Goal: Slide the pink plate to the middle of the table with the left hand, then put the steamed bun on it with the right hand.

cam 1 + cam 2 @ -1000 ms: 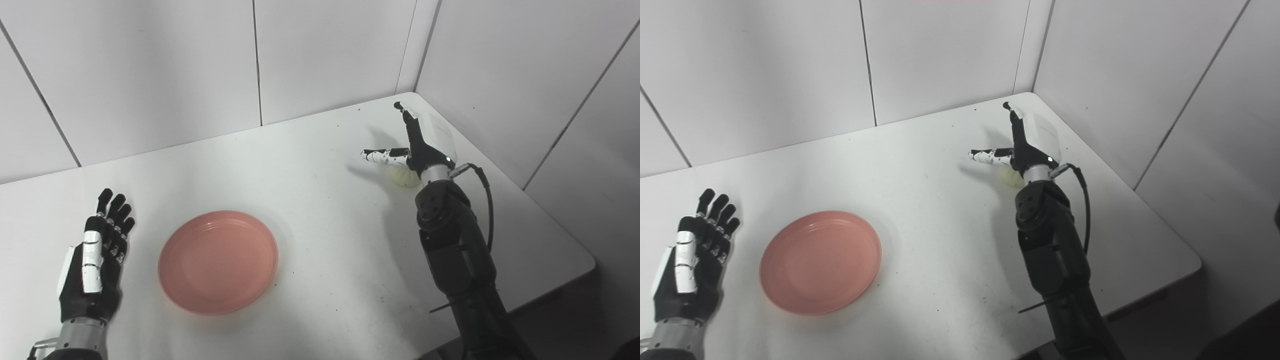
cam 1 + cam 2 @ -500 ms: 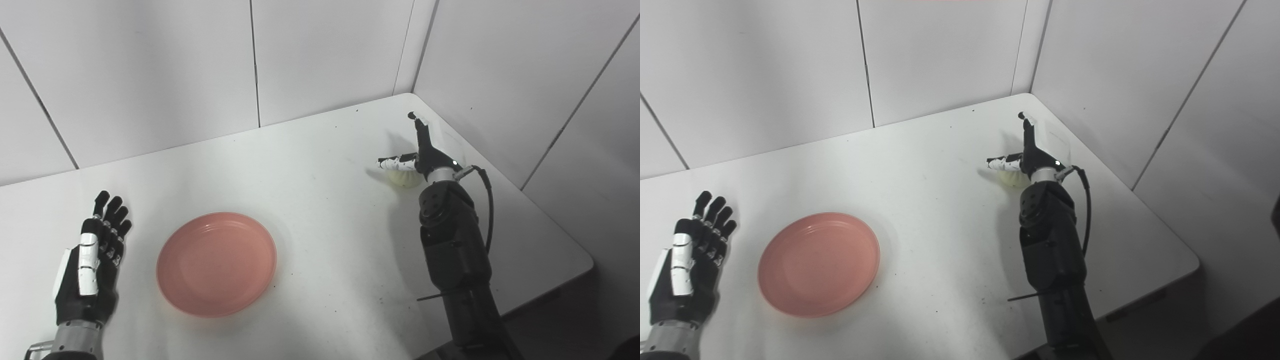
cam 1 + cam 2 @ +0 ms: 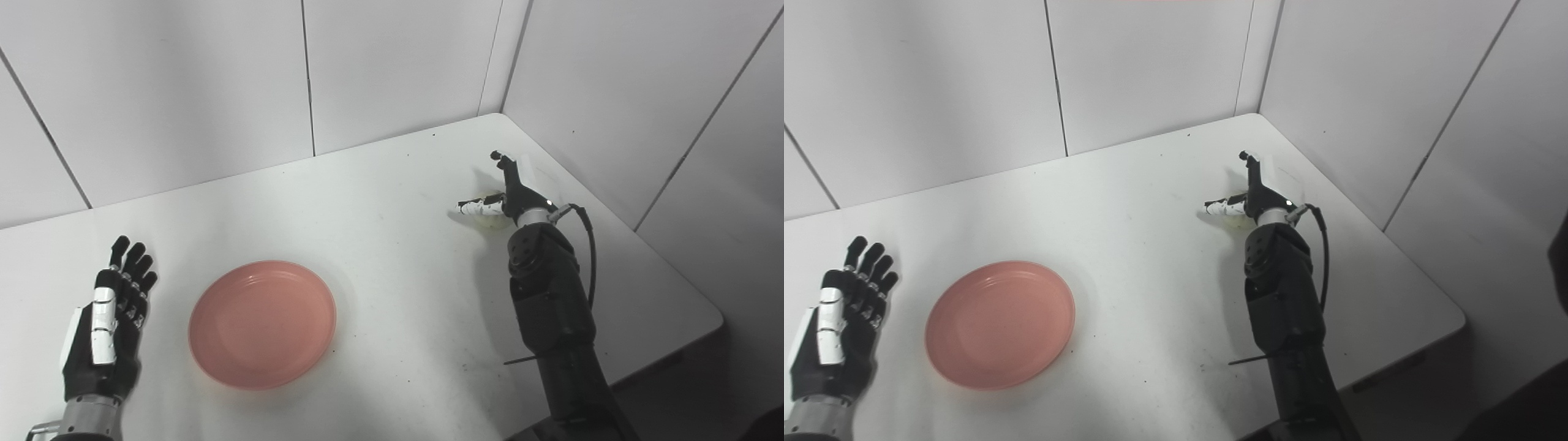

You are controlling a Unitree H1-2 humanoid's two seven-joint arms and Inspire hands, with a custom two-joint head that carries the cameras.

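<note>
My right hand sits over the bun, fingers apart. My left hand lies flat, fingers apart, beside the plate.

Both head cams look steeply down at the white table from the near edge, facing the wall corner. Medium range, most of the tabletop in frame. Right eye sits slightly right. Shared: pink plate, both arms, table's far right corner.

text: none readable | labels: none | brands: none | numbers: none | signs: none
</note>
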